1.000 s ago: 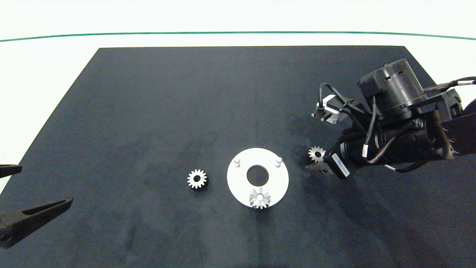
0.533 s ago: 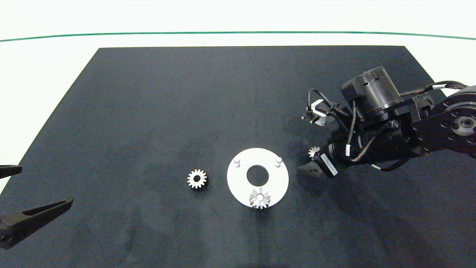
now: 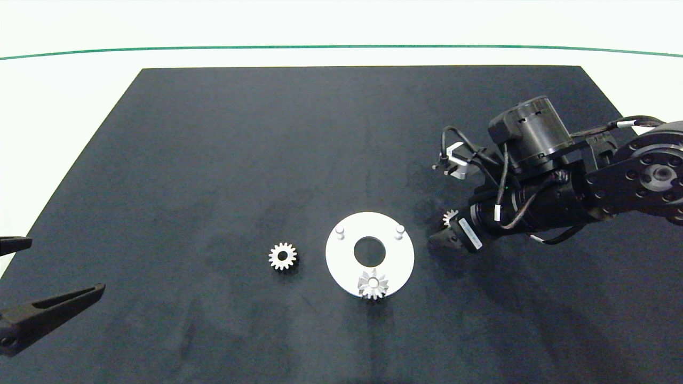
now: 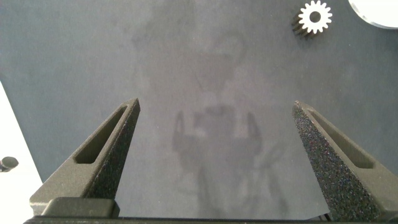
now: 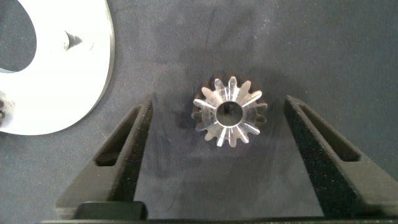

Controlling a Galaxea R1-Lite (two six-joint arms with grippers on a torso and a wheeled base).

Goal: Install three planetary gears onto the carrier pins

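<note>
The step in hand is pickup of the second planetary gear. One gear (image 3: 373, 284) already sits on the near carrier pin of the white disc (image 3: 341, 266); two pins (image 3: 340, 231) (image 3: 399, 229) are bare. Your right claw (image 5: 217, 124) is released, its fingers (image 5: 124, 146) straddling a gear (image 5: 228, 112) that lies flat on the desk (image 3: 213, 160) just beside the disc's right rim, with clear gaps on both sides. The third gear (image 3: 282, 256) rests near the disc's left edge. The left claw (image 4: 214, 130) is parked, released, at the desk's left edge. Next, judge the height, close evenly on the gear's teeth, lift, then align its bore over a free pin
</note>
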